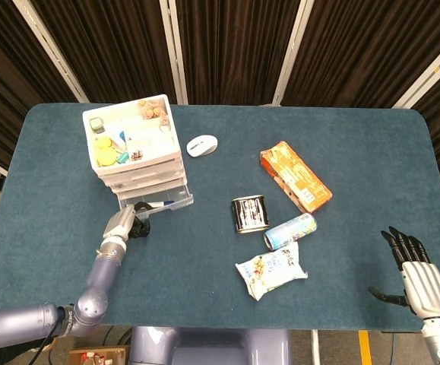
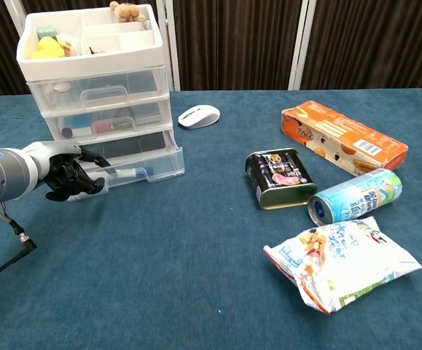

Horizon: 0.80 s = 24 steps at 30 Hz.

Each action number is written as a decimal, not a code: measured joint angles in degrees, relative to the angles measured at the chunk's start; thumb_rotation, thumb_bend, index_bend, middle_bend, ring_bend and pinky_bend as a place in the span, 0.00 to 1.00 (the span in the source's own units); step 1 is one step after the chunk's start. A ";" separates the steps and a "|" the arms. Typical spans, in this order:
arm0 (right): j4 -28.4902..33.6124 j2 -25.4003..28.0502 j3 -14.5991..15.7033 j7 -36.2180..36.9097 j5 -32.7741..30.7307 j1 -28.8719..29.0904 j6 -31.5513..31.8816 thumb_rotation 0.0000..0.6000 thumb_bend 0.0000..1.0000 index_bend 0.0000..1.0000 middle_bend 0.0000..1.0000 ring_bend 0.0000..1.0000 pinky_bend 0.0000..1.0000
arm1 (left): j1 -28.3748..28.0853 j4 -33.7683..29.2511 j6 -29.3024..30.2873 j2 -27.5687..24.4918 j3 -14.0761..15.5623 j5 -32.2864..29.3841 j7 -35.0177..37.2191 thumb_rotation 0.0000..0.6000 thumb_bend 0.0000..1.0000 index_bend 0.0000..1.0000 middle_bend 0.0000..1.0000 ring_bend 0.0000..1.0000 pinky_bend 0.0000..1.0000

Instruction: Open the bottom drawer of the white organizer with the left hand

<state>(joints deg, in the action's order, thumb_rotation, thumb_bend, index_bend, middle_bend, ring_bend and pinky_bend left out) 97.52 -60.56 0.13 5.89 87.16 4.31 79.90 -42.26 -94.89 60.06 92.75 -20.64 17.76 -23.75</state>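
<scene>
The left hand [image 2: 68, 173] curls its fingers on the front of the bottom drawer [image 2: 134, 169], which sticks out from the white organizer [image 2: 98, 91] at the desk's [image 1: 204, 251] far left corner. The right hand [image 1: 421, 283] rests spread and holding nothing near the right edge.

Blue table [image 1: 204, 251]: organizer [image 1: 136, 152], mouse [image 1: 202, 145], orange box [image 1: 295, 176], tin [image 1: 249, 214], can [image 1: 289, 231], snack bag [image 1: 271, 269].
</scene>
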 measured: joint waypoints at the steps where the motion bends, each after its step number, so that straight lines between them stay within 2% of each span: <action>1: 0.00 0.00 0.01 -0.01 -0.02 0.00 -0.03 1.00 0.11 0.00 0.00 0.00 0.02 | 0.12 -0.45 -0.02 -0.20 0.16 0.24 0.21 1.00 0.60 0.28 1.00 0.95 0.93; 18: -0.08 -0.07 0.08 -0.11 -0.02 -0.06 -0.05 1.00 0.11 0.00 0.00 0.00 0.02 | 1.99 -7.90 -0.78 -3.18 4.55 4.11 3.02 1.00 0.60 0.27 1.00 0.95 0.93; 21: -0.05 -0.06 0.06 -0.12 0.00 -0.03 -0.07 1.00 0.11 0.00 0.00 0.00 0.02 | 2.28 -8.78 -0.61 -3.61 5.15 5.23 3.40 1.00 0.58 0.22 0.95 0.90 0.92; 24: -0.12 -0.12 0.11 -0.16 0.07 -0.09 0.04 1.00 0.11 0.00 0.00 0.00 0.02 | 2.50 -8.94 0.01 -3.90 6.06 7.19 3.31 1.00 0.44 0.11 0.80 0.75 0.82</action>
<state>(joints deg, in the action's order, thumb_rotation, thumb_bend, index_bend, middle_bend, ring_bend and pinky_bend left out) 97.39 -60.68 0.24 5.73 87.23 4.22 79.94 -39.75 -103.83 60.07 88.85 -14.59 24.96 -20.44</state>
